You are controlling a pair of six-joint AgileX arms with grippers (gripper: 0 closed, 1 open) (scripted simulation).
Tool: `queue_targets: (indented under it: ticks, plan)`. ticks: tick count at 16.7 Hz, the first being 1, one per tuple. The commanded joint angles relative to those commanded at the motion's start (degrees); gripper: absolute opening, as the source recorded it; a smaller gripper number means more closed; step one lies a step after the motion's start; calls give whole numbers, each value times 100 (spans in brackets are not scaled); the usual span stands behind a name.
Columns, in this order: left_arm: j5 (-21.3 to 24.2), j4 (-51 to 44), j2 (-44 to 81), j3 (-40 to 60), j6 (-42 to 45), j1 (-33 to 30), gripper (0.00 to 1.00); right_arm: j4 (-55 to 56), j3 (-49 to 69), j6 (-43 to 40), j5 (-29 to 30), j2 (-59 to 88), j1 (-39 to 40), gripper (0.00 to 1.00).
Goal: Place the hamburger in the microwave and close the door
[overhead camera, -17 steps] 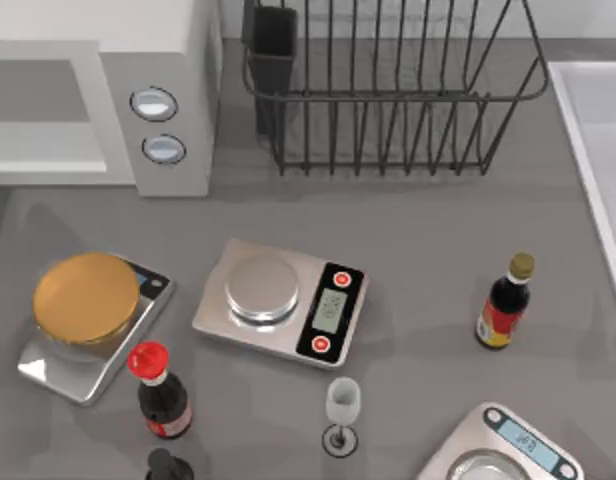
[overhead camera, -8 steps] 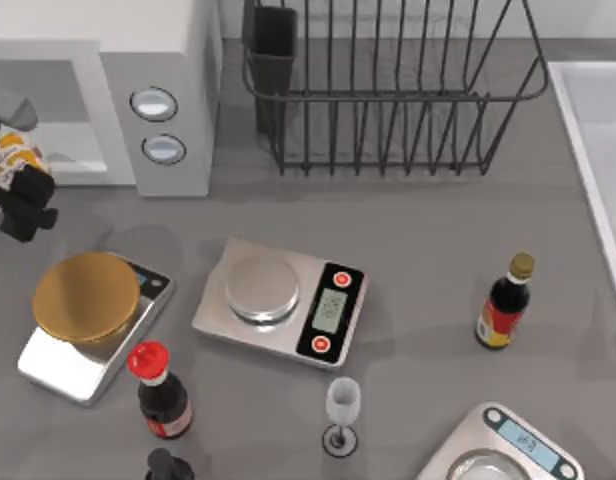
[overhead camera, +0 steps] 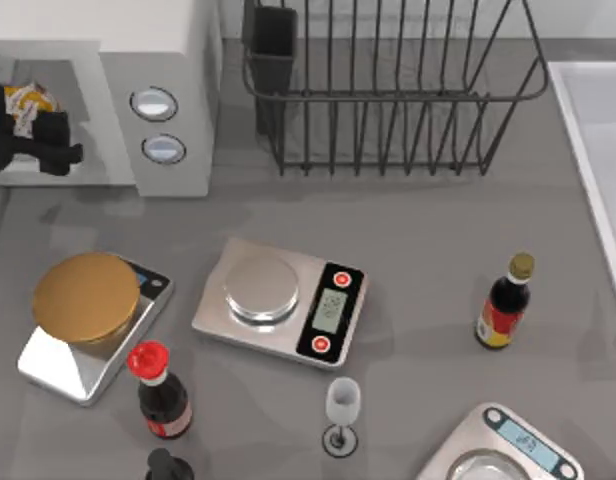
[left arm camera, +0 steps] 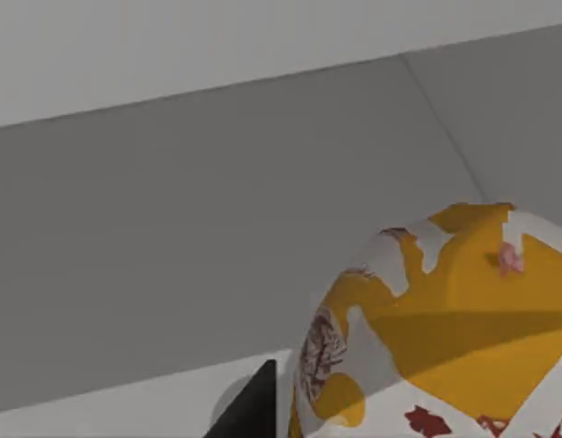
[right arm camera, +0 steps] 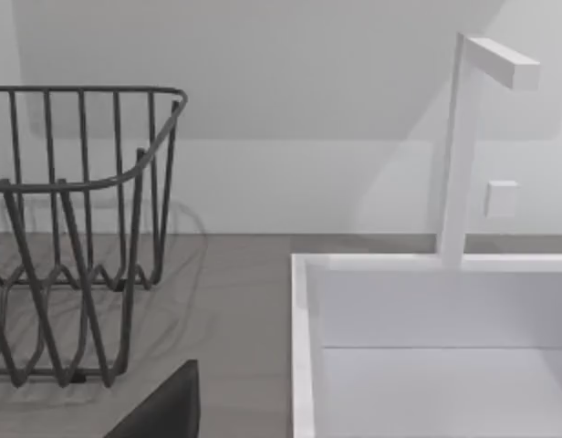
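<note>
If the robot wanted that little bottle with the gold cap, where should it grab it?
Probably round the dark body of the gold-capped bottle, just below its narrow neck, fingers coming in level from the side. It stands upright with open table around it, so either side looks free.

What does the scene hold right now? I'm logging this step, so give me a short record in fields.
holder: left gripper, at the top view's left edge, inside the cavity mouth
held item: small pale cream hamburger with yellow-orange patches, gripped
target: big white boxy microwave, grey cavity open
left scales: flat golden-orange disc on top
middle scales: silver digital scales, pan bare
behind: dark wire rack
right: brown bottle with gold cap
</note>
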Motion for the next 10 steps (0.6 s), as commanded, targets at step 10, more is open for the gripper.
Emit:
queue_targets:
  ticks: [10]
  plan:
    - [-536, 1504, 1193, 269, -791, 337, 0, 0, 0, 0, 0, 0, 0, 100]
